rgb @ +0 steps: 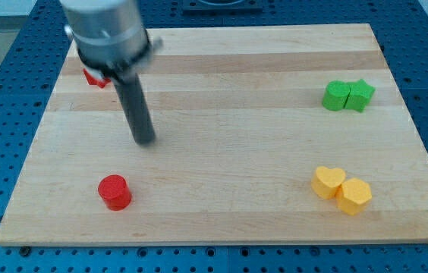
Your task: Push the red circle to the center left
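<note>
The red circle point(114, 191) is a short red cylinder near the view's bottom left of the wooden board point(229, 114). My tip point(146, 141) is above it and a little to its right, apart from it by a clear gap. The rod rises from the tip toward the view's top left into the arm's grey body. A second red block point(94, 78) sits at the top left, mostly hidden behind the arm, so its shape cannot be made out.
Two green blocks point(347, 95) sit touching at the view's right, upper part. A yellow heart point(328, 182) and a yellow hexagon point(354, 196) sit touching at the bottom right. Blue pegboard surrounds the board.
</note>
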Robot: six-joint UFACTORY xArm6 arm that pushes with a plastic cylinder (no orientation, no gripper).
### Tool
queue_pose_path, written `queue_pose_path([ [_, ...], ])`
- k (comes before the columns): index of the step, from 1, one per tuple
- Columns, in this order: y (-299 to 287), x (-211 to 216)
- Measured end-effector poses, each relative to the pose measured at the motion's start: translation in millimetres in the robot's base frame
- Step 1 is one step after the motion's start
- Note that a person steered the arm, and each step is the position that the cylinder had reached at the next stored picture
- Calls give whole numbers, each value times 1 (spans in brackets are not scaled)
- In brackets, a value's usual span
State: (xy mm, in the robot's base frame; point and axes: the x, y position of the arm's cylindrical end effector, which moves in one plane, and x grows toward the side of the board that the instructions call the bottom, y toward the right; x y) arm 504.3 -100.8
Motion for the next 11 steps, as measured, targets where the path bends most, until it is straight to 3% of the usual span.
queue_pose_path([
  [1,38,62],
  [3,-71,63],
  [4,-61,79],
  [5,-99,70],
  [6,-101,18],
  [8,-78,90],
  [9,-138,67],
  [11,-129,-31],
])
